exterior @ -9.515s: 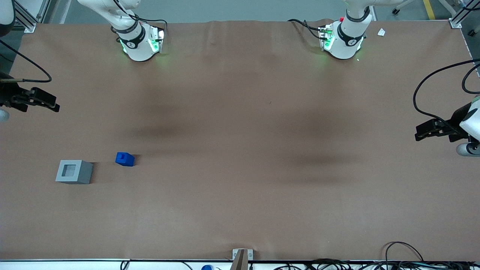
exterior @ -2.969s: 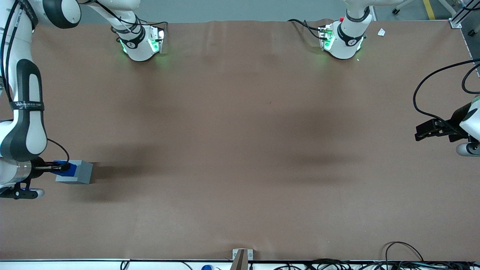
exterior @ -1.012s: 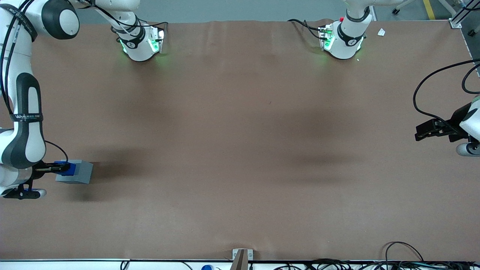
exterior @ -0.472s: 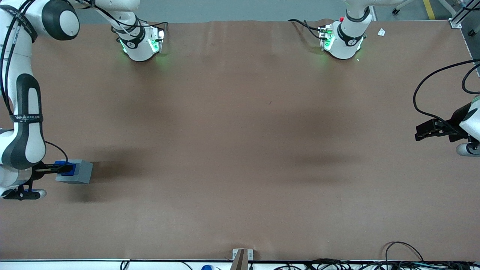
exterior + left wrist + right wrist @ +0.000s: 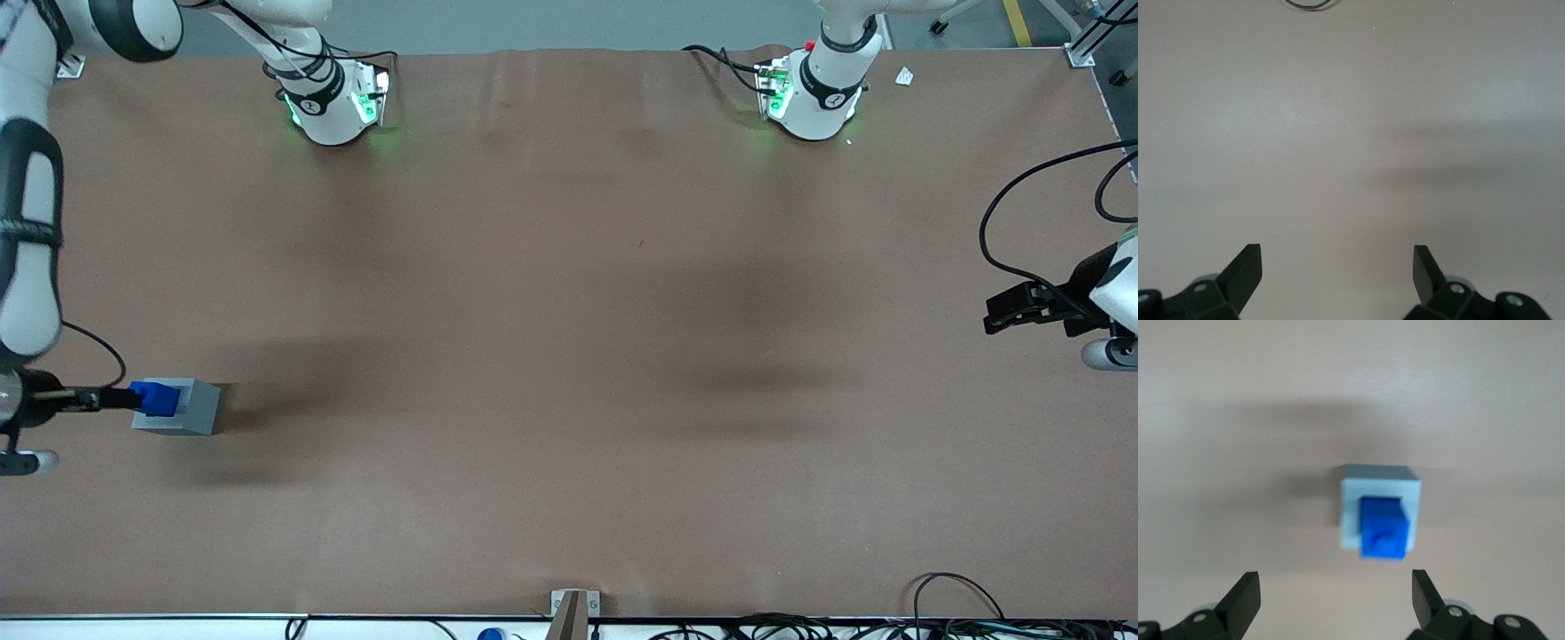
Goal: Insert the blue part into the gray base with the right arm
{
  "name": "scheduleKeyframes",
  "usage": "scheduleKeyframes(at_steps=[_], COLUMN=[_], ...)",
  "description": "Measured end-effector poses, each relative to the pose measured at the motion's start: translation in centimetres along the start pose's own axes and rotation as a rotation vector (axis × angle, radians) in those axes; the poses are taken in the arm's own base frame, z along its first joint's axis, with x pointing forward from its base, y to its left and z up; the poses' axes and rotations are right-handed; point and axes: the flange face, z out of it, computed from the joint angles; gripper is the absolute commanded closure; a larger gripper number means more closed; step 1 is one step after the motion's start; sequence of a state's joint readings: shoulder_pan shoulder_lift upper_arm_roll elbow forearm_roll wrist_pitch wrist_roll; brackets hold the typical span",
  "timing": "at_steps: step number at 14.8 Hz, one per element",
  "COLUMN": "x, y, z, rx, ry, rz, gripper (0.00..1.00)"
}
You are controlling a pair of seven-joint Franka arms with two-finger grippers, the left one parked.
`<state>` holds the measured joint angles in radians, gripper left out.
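We see the blue block (image 5: 155, 398) sitting in the top of the gray cube (image 5: 188, 409), its lower end down in the cube's recess and its upper part standing proud of the top face. From the wrist camera we cannot tell whether the block (image 5: 1384, 527) is square to the cube (image 5: 1379, 495), so we cannot say whether it is fully seated. The cube rests on the brown table cover (image 5: 569, 356), toward the working arm's end of the table and nearer to the front camera than the two arm bases (image 5: 333, 102).

The gripper (image 5: 1335, 595) of the right arm (image 5: 27, 231) is above the cube and clear of the block: its two black fingers (image 5: 1243, 592) are spread wide apart with nothing between them, and the block and cube show in the gap below. In the front view the gripper (image 5: 105, 400) shows just beside the block, at the edge of the cube toward the working arm's end. A black cable (image 5: 98, 342) loops from the wrist. The cube casts a soft shadow (image 5: 267, 400) on the cover toward the table's middle.
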<state>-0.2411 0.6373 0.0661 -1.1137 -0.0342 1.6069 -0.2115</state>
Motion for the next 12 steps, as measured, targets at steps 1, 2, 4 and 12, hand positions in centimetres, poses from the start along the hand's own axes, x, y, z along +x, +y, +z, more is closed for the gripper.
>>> scheduleKeyframes(at_steps=[1,2,4,12], x=[-1.0,-2.2,-4.6,-14.2], y=[-1.2,-2.2,-4.1,-14.3], z=[-2.7,-5.3,-9.5,-16.6], rx=[0.036,0.065,0.082,-0.003], ry=[0.019,0.037,0.050,0.067], rz=[-0.008,-0.015,-0.024,-0.012], gripper=[0.00,0.00,0.00,0.00])
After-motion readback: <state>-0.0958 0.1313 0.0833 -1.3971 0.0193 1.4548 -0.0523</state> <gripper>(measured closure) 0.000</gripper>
